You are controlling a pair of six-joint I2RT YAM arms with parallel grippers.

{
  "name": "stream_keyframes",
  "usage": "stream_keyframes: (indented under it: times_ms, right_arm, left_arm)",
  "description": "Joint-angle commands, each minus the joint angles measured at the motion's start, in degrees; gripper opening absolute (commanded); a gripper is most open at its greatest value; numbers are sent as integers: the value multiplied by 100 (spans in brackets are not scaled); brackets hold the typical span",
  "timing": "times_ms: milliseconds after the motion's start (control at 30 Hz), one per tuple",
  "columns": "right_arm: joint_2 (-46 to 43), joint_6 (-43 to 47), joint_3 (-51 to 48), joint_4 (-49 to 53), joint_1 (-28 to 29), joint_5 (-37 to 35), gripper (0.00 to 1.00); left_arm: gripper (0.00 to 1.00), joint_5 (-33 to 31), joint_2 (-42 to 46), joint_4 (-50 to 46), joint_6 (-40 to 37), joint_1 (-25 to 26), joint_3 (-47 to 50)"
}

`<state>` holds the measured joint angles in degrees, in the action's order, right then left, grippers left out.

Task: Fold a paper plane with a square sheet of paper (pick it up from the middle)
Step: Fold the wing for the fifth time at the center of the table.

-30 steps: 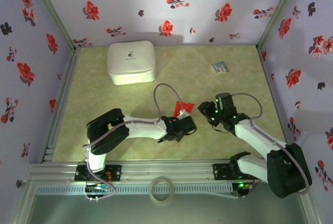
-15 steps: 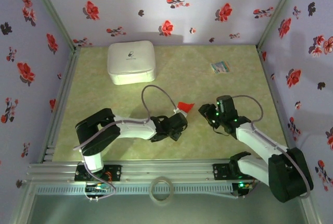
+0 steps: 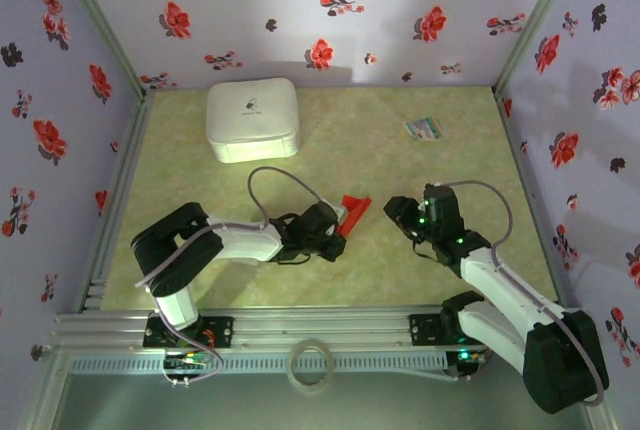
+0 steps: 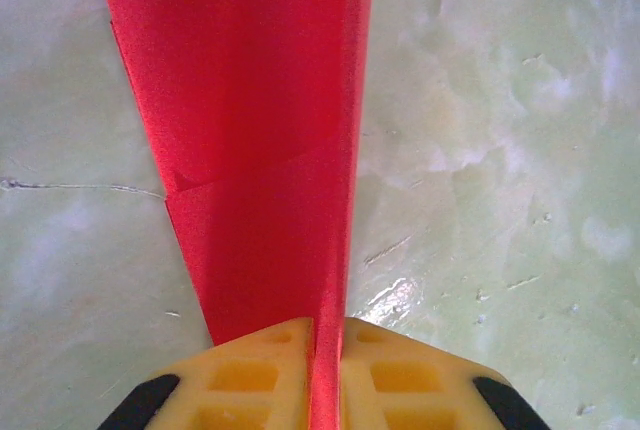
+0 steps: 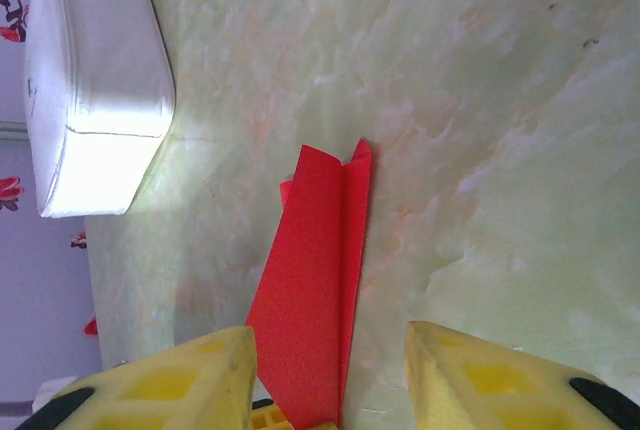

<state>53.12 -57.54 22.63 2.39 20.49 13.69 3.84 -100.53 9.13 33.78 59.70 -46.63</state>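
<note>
Paper plane (image 4: 250, 100), bright red and slim with a centre crease, is near the middle of the worktop (image 3: 200, 180), a little toward its near edge. We see the left hand (image 4: 325, 335) clamped on its narrow end, the two yellow fingers (image 4: 250, 375) pressed together with only the red paper between them. The plane widens away from that hand, toward the far right corner. We cannot tell whether its free end touches the worktop. We find no print or writing on the paper. Its gripped end is hidden between the fingers, and in the left wrist view its far end is cut off by the upper border.

The right hand (image 5: 330, 335) is near the plane on the right-edge side, its fingers apart and holding nothing.

Near the far left corner stands a white box (image 3: 252, 118). Its lid carries a small dark mark, too small for us to read. Toward the far right corner lies a multicoloured card (image 3: 424, 129), its printing too blurred to read.
</note>
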Motion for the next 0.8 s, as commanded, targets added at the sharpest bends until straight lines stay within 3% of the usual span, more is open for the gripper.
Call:
stream_keyframes:
  times_ms: [0, 467, 767]
  right_arm:
    - [-51, 120, -48, -73, -36, -40, 45]
    - [204, 85, 27, -45, -32, 88, 44]
    - [307, 155, -47, -512, -36, 651, 44]
  left_arm:
    - [13, 448, -25, 184, 216, -83, 110]
    - [12, 760, -70, 535, 460, -233, 294]
    - [11, 1083, -132, 951, 657, -389, 451]
